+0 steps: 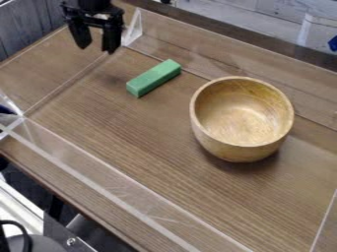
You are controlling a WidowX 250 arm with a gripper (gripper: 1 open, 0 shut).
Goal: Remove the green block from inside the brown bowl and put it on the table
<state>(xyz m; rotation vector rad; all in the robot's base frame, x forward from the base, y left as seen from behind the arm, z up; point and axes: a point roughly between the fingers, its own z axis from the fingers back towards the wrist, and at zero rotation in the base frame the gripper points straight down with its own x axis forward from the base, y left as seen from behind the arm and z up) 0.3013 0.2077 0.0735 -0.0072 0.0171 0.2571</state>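
The green block (154, 78) lies flat on the table (118, 148), left of the brown bowl (242, 117) and apart from it. The bowl stands upright and its inside shows only bare wood. My gripper (95, 40) hangs at the far left corner, above and behind the block, with its two dark fingers spread open and nothing between them.
Low clear acrylic walls (53, 98) border the tabletop on the left, front and back. A clear bracket (128, 31) stands right beside the gripper at the back wall. Dark cables and hardware (27, 231) sit below the front left edge.
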